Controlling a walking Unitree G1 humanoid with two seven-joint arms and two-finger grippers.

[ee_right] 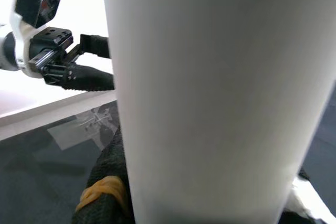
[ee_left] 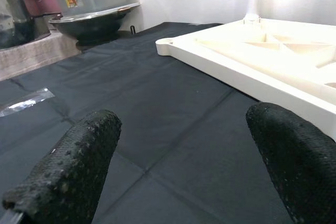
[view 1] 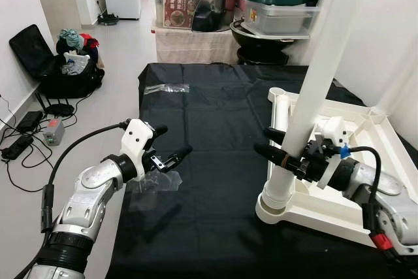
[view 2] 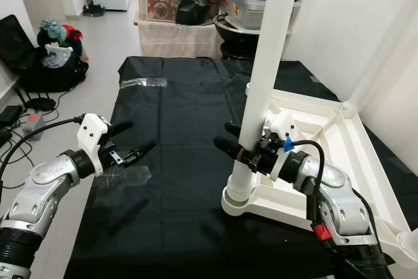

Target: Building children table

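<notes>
Fingers of the right gripper (view 1: 273, 144) clamp a smooth white cylindrical table leg (view 1: 320, 80), which stands tilted in a round corner socket of the upturned white plastic tabletop (view 1: 356, 161) at the right of the black cloth (view 1: 215, 135). The left gripper (view 1: 171, 145) hovers at the cloth's near left edge, rough black fingers (ee_left: 73, 177) apart (over a crinkled clear plastic bag (view 1: 153, 184)). Bare cloth lies open between the two grippers.

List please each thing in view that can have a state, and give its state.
table leg: upright, seated in the corner socket, slightly tilted.
table top: upside down on the black cloth.
right hand: shut on the table leg.
left hand: open, holding nothing, above the cloth.
green-lidded container: closed.
</notes>
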